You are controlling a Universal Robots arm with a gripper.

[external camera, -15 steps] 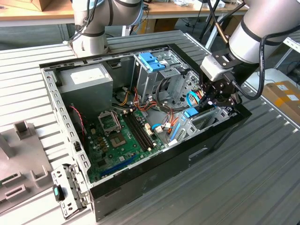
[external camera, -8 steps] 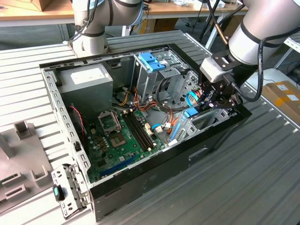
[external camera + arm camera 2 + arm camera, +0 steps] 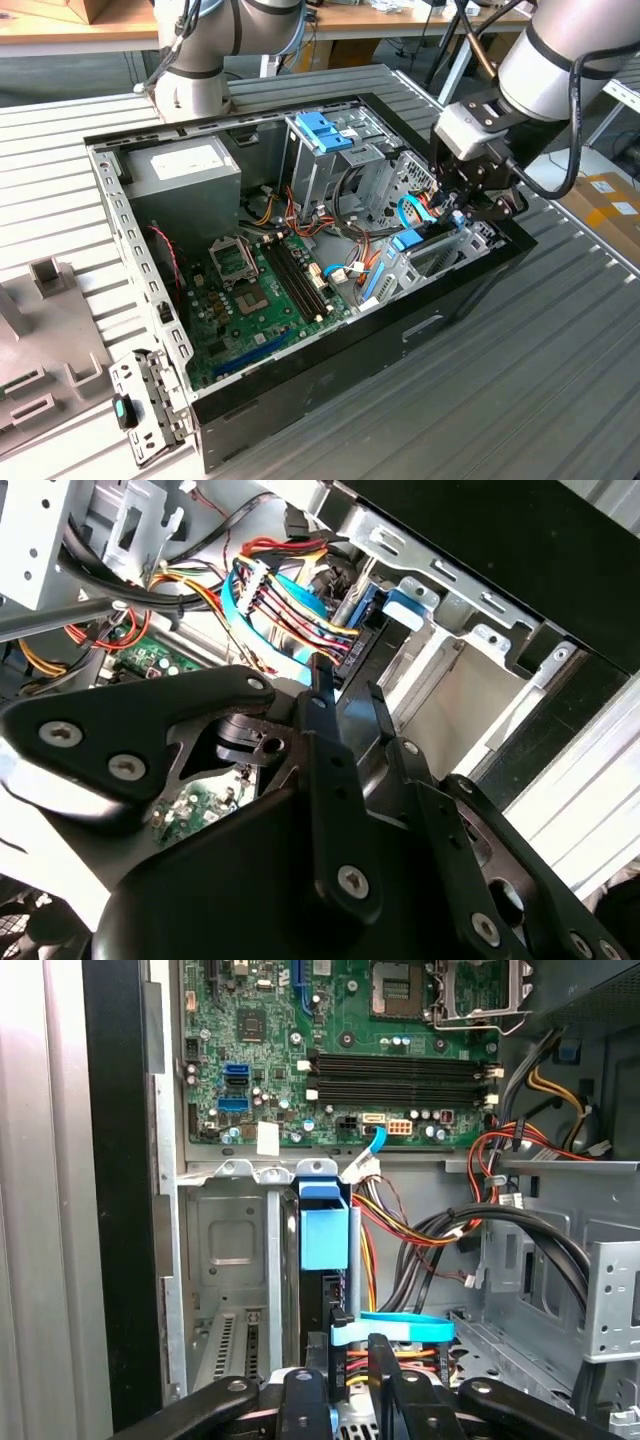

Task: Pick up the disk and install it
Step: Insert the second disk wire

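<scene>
In the exterior view, the gripper (image 3: 462, 208) is reaching down into the open case (image 3: 300, 385) at the corner nearest that view's right, close against the case's side wall. Just below it the disk (image 3: 412, 240) is standing on edge in its bay, only the light-blue frame top showing, so the disk is lying straight under the jaws with its long axis running along that wall. The tall cage (image 3: 322, 150) with its blue bracket is sitting well apart, against the far side wall of the case, and the motherboard (image 3: 255, 290) is filling the floor to the left.

In the second wrist view, the two black fingers (image 3: 322, 705) are standing narrow, with a thin gap between them, and their tips are reaching among the bundle of cables (image 3: 290, 605). The bay wall (image 3: 450, 695) is lying just beside them. I cannot tell whether the jaws are pinching anything.

In the first wrist view, the disk (image 3: 324, 1230) is showing plainly as an upright slab between the bay's metal walls, its blue tab facing the camera. The fingers (image 3: 340, 1345) are straddling its near edge, and a blue ribbon cable (image 3: 395, 1328) is crossing just beside them, which the exterior view is not making clear.
</scene>
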